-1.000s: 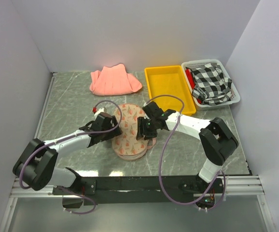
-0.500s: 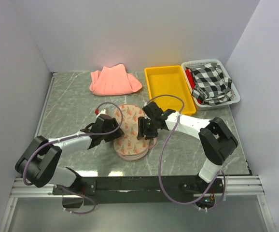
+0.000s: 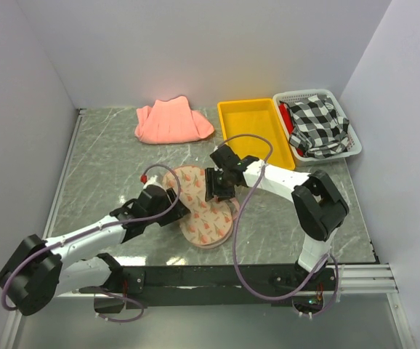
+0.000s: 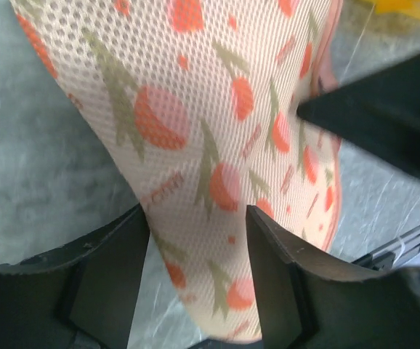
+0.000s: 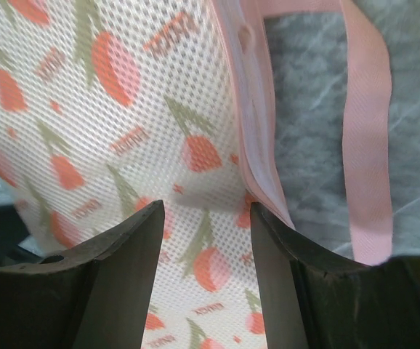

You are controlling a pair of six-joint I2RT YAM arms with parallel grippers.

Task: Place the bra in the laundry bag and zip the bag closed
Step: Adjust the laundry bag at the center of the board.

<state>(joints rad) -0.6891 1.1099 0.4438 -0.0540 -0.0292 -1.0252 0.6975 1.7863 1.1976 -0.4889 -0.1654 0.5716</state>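
— Where's the bag [image 3: 208, 217]?
— Mid-table, lying far-left to near-right; my left gripper [image 3: 174, 211] is open over its near-left edge, my right gripper [image 3: 218, 190] open over its far-right edge.
— The bra?
— Unseen; perhaps inside; my right is nearer the zip.

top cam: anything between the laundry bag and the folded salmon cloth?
Nothing. In the top view, only bare table separates the laundry bag from the salmon cloth.
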